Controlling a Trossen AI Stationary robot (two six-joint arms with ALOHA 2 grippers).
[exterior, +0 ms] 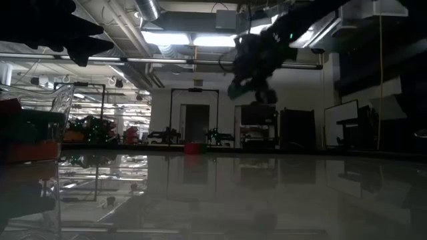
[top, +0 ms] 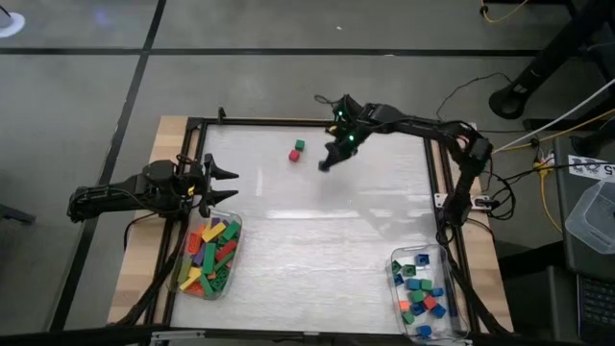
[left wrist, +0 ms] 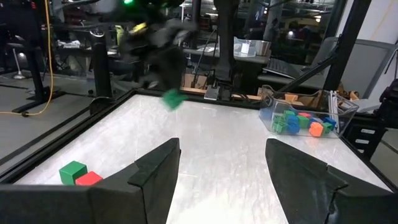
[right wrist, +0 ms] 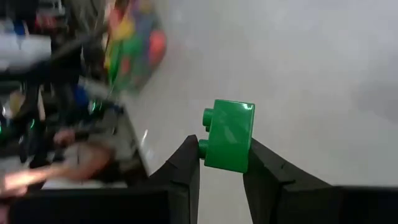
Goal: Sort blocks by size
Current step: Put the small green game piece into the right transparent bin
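Green block (right wrist: 228,135) between right gripper (right wrist: 222,163) fingers

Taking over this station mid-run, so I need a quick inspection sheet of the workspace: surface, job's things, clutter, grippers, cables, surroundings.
Surface: white table top, mostly bare.
Job's things: left tub holds long blocks; right tub holds short ones; a green block and red block sit loose at the far side.
Clutter: nothing seen.
Grippers: right gripper shut on a small green brick, raised above the table; left gripper open, waiting near the left tub.
Cables: yellow and white cables run beside the table's right edge.
Surroundings: dark workshop floor, equipment racks behind.
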